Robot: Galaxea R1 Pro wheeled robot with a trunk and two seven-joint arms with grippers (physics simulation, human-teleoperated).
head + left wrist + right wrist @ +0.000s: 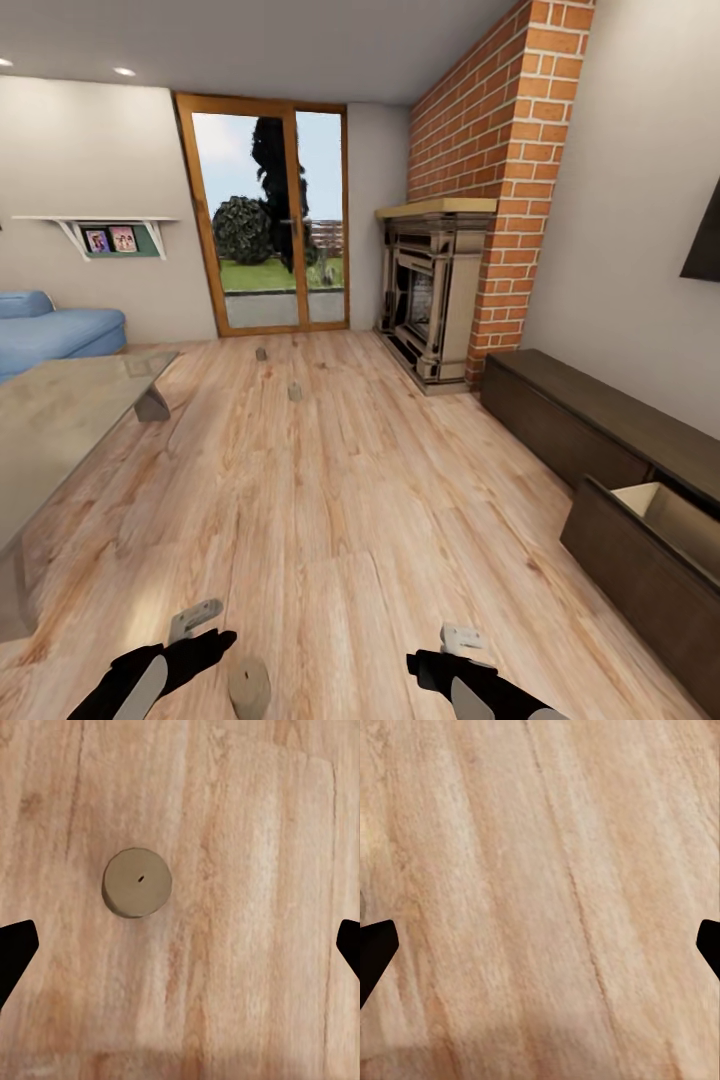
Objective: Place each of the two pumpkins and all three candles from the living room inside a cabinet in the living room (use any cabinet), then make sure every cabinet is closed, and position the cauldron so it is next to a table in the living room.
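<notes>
On floor below left pincer (180,945), wide open, empty: candle (136,883). Center over it, drop straight, squeeze gently.

Candle (249,687) on floor between arms; cabinet (640,520) drawer open

The cabinet (600,440) runs off the picture's right edge, so its open drawer (650,560), out past the right gripper (540,945), is cut off. The table (50,440) by the left arm is cut too. Two far candles (294,391) are too small to tell.
</notes>
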